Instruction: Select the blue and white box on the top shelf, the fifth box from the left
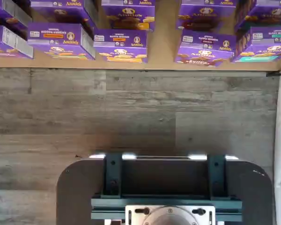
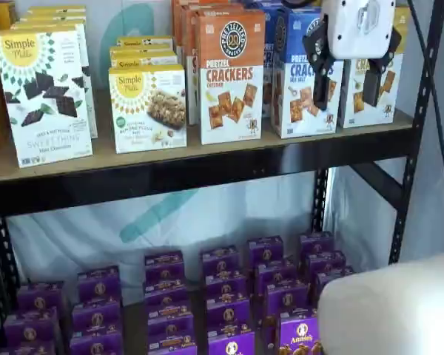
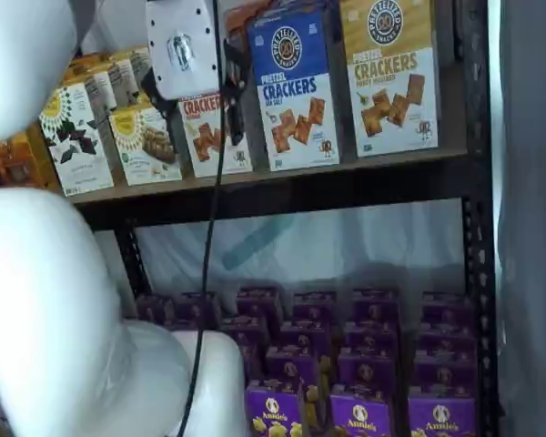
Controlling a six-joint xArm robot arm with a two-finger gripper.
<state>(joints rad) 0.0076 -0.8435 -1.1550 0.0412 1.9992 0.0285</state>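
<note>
Gripper (image 2: 347, 87) hangs before the blue box (image 3: 294, 91) on my top shelf (image 2: 207, 168), fingers (image 2: 322, 81) plainly parted, grasping nothing; orange box (image 2: 230, 74) stands just beside.

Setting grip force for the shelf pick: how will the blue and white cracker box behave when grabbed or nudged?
The blue and white box looks like thin cardboard, so probably light and crushable if squeezed hard. It stands tall on a narrow base on the top shelf, so a high push would likely tip it. The gripper hangs open nearby.

blue and white box (image 3: 293, 91) tightly flanked, front clear
</note>
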